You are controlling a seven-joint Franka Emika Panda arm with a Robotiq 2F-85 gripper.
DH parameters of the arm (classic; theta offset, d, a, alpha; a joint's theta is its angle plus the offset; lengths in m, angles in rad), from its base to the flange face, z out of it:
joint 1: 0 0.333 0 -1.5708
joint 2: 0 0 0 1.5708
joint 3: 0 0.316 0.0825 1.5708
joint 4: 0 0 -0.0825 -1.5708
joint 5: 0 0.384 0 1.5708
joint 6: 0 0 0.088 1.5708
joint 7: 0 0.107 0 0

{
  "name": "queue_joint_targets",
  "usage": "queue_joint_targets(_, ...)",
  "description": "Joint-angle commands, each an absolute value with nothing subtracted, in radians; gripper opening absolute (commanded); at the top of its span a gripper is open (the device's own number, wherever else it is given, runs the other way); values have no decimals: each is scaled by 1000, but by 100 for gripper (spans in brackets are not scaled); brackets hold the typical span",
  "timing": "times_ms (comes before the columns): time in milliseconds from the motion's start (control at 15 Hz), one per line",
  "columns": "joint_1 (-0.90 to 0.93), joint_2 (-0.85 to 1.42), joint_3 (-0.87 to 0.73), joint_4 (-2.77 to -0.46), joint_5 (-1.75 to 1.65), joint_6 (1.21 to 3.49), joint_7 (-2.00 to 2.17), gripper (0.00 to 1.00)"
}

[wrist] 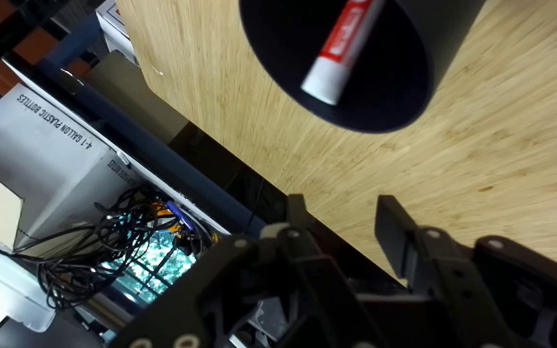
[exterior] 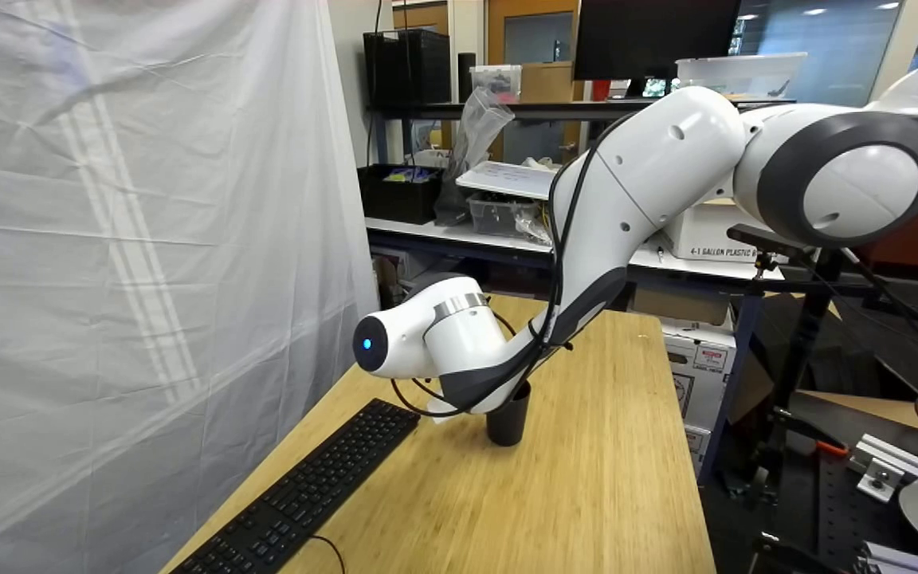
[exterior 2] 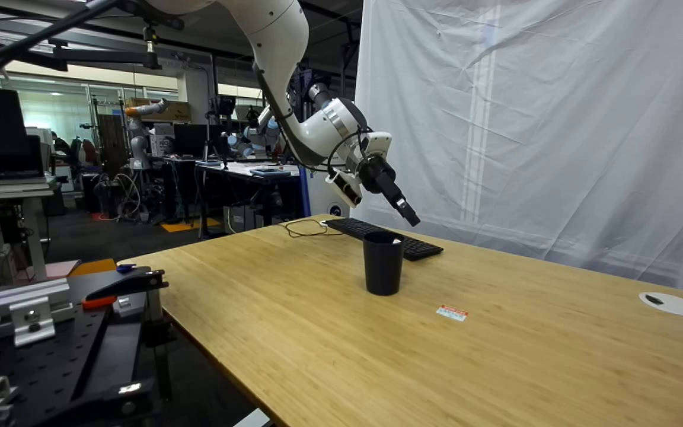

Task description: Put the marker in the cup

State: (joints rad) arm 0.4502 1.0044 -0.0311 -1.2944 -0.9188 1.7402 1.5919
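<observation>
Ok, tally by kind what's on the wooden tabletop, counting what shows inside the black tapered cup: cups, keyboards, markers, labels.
Cups: 1, a plain black tapered cup
Keyboards: 1, a long flat black keyboard
Markers: 1 visible, a short red-and-white stick-shaped marker, inside the cup
Labels: 1, a small flat red-and-white label
Total: 4
</observation>
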Motion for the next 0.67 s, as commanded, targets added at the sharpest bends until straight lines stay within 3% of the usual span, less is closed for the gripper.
queue_joint_targets(0,441,984,-27,-1320,-941,1763,1595,72)
queue_joint_targets(200,436,973,-22,-1325,-936,1767,1583,95)
queue_joint_targets(267,430,962,-16,-1331,-930,1774,1574,98)
queue_joint_targets(600,406,833,11,-1391,-892,1798,1527,100)
